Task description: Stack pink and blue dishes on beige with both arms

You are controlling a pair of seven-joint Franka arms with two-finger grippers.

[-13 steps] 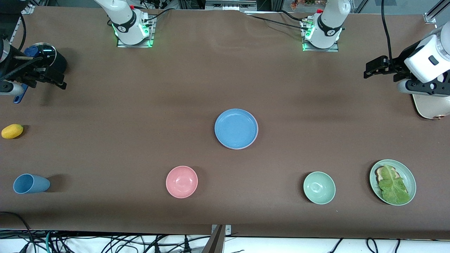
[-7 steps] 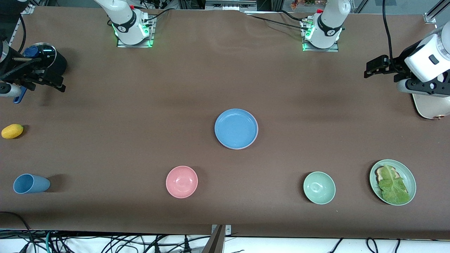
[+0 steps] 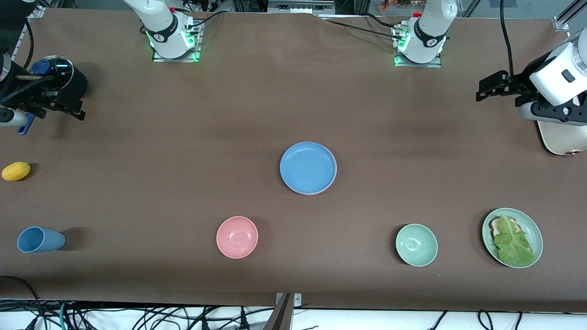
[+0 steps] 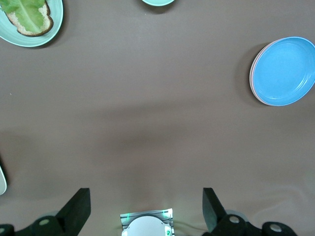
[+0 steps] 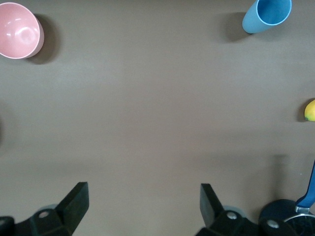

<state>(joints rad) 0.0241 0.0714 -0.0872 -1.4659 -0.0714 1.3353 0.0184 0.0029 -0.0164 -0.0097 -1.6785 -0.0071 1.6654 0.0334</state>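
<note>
Blue plate (image 3: 308, 167) flat atop pink plate (image 4: 253, 81) (round, no long axis); both grippers' fingers apart.

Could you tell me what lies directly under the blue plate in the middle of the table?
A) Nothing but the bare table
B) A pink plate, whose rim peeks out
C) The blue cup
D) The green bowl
B: the left wrist view shows a pink rim edging out from beneath the blue plate, and the front view shows a pale edge under the same plate.
</note>
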